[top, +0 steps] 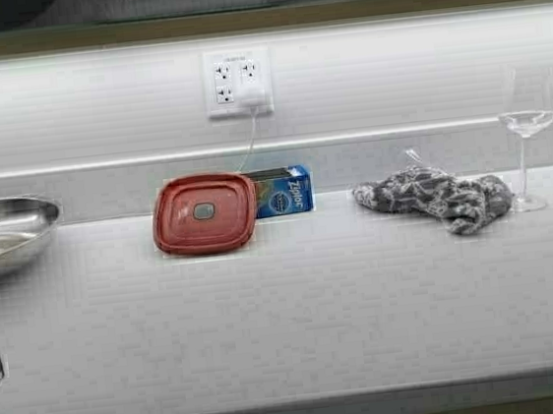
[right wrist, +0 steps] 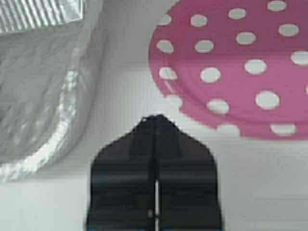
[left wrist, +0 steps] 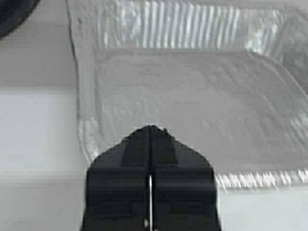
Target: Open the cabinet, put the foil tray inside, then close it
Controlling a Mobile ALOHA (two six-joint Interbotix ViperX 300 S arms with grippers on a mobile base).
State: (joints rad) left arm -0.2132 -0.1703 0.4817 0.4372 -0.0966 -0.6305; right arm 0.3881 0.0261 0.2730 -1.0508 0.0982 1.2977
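Observation:
The foil tray is shiny and ribbed and lies on a white surface, filling the left wrist view. My left gripper is shut, its tips over the tray's near rim. I cannot tell whether they touch it. The tray's corner also shows in the right wrist view. My right gripper is shut and empty over the white surface, between the tray and a pink plate. Neither gripper shows in the high view. The cabinet doors are out of view. Only a tan edge runs along the bottom of the high view.
A pink plate with white dots lies beside the tray. On the white counter are a steel bowl, a red lid, a blue Ziploc box, a grey cloth and a wine glass. A wall socket holds a plug.

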